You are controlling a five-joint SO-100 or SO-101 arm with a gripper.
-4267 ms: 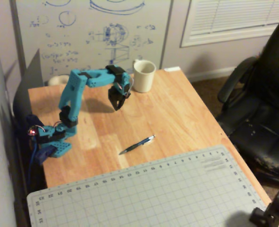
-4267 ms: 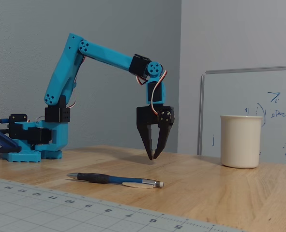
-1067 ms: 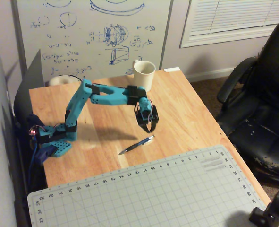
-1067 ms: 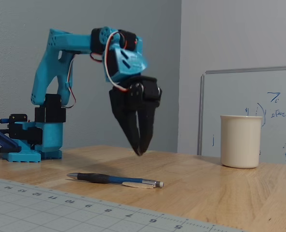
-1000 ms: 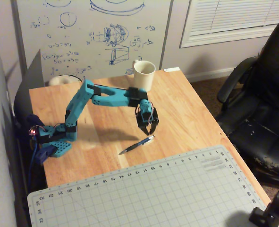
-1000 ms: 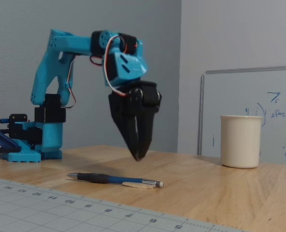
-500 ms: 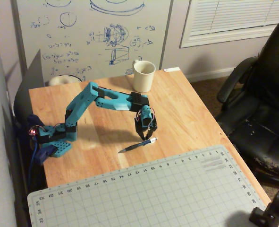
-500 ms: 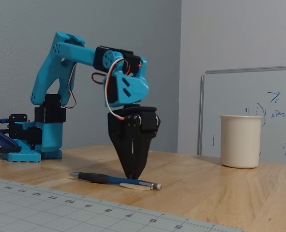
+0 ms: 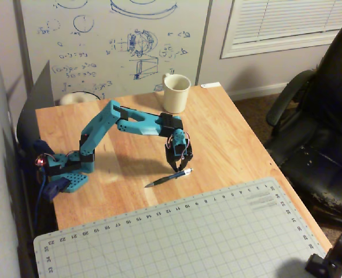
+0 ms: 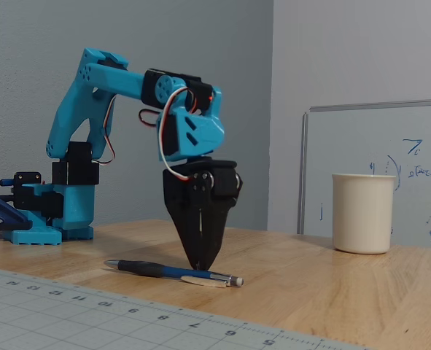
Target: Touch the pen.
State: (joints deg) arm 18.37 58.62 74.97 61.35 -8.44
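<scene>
A slim dark blue pen [image 9: 168, 177] [image 10: 173, 272] with a silvery end lies flat on the wooden table [image 9: 228, 139]. My black gripper [image 9: 178, 168] [image 10: 200, 267] points straight down with its fingers shut together. In the fixed view its tips come down to the pen's barrel near the silvery end and look to be touching it. The blue arm [image 9: 130, 121] [image 10: 113, 80] stretches out from its base [image 9: 63, 174] at the table's left in the overhead view.
A cream mug [image 9: 176, 92] [image 10: 362, 213] stands at the table's far edge, by a whiteboard [image 9: 113, 40]. A grey cutting mat [image 9: 176, 237] [image 10: 91, 313] covers the near part. A black office chair [image 9: 321, 127] stands off the table's right side.
Over the last second the gripper came down from above the table onto the pen, which shifted slightly. Nothing has moved in the last half second.
</scene>
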